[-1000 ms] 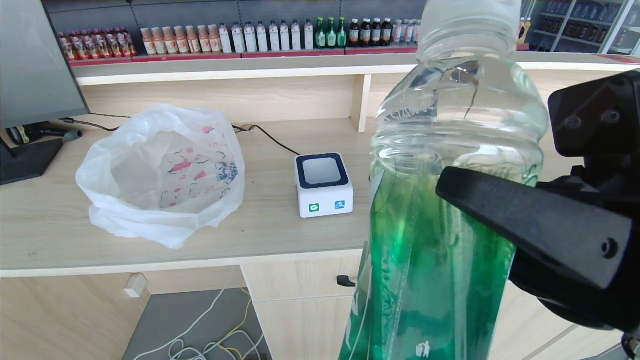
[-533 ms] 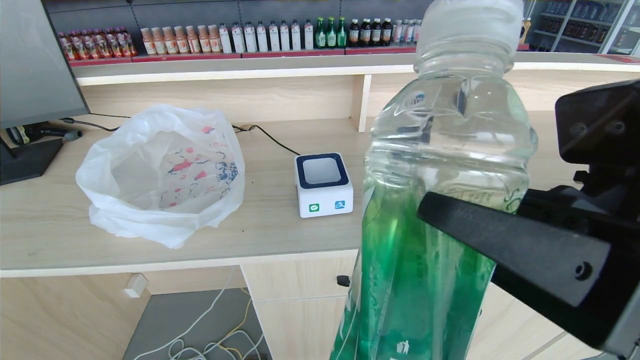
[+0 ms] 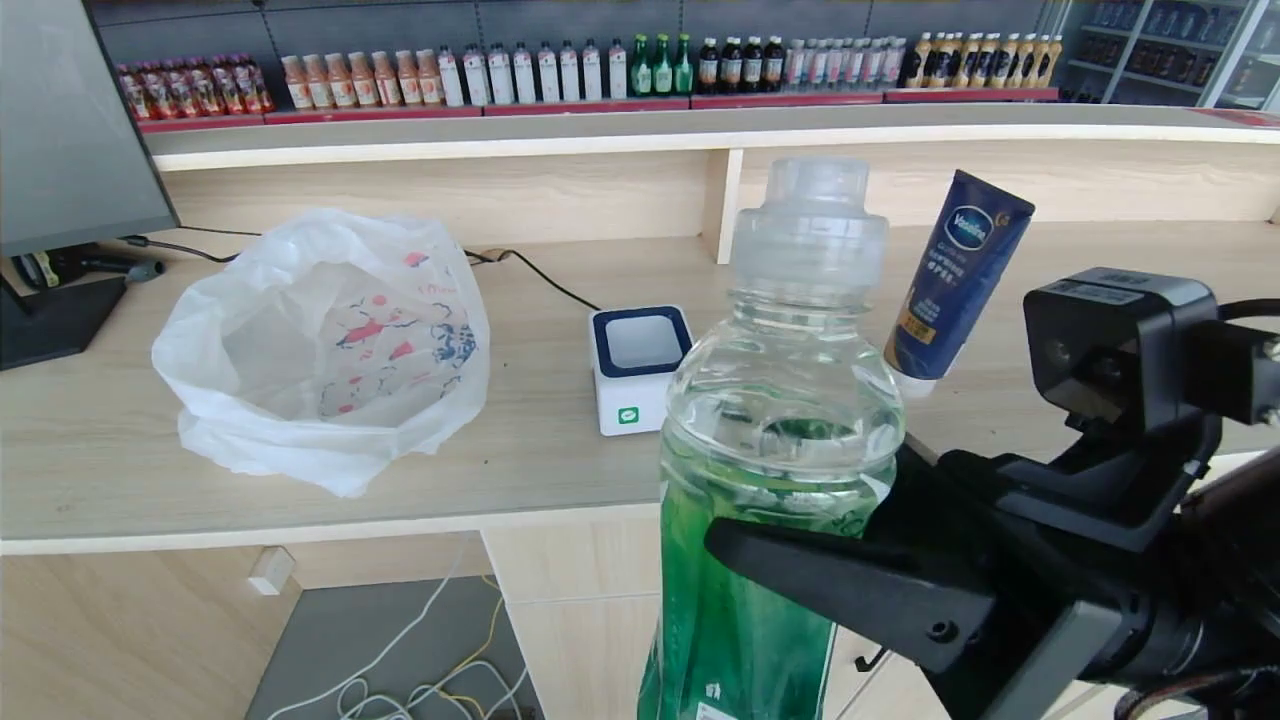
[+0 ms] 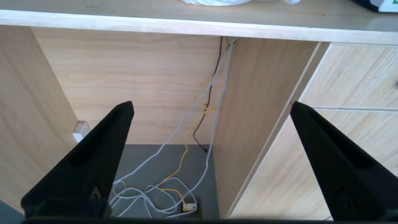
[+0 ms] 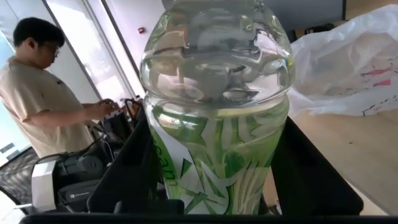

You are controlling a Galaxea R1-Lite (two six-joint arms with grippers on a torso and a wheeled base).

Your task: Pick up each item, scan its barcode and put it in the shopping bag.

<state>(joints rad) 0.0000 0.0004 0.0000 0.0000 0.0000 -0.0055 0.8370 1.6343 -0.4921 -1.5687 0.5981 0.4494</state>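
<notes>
- We are clamping our right gripper (image 5: 217, 180) around a green-labelled bottle (image 3: 780, 420), holding it upright and close to us, right of the scanner (image 3: 640, 365).
- We are holding our left gripper (image 4: 214, 174) spread wide and empty, in front of the counter (image 3: 90, 450) edge.
- The scanner is sitting on the counter between an open bag (image 3: 320, 350) and a leaning blue tube (image 3: 955, 275).

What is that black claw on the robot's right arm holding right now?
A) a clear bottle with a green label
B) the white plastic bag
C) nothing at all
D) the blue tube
A: the right gripper clamps the bottle between its black fingers, while the blue tube stands free on the counter.
</notes>
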